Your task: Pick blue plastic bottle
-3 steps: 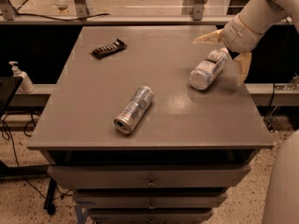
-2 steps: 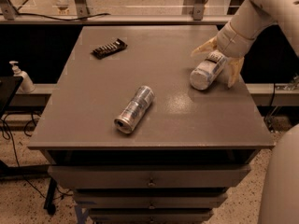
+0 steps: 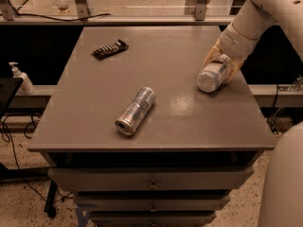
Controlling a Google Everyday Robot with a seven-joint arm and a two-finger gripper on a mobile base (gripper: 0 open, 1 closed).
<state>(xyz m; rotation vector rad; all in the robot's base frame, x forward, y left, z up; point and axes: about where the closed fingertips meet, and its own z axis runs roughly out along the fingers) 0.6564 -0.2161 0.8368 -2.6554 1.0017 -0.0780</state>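
Observation:
The blue plastic bottle (image 3: 211, 76), pale with a light label, lies on its side at the right edge of the grey table (image 3: 170, 56). My gripper (image 3: 221, 64) has come down over the bottle's far end. Its yellowish fingers (image 3: 211, 56) are at the bottle's two sides, still closing on it. The bottle still rests on the table top. The white arm reaches in from the top right.
A shiny silver can (image 3: 136, 110) lies on its side at the table's middle front. A dark snack bar (image 3: 110, 49) lies at the back left. A pump bottle (image 3: 21, 79) stands on a ledge to the left. Drawers (image 3: 151, 181) sit under the table.
The gripper has lowered over the bottle and its fingers are closing in from a wide spread toward the bottle's sides. The can and bar have not moved.

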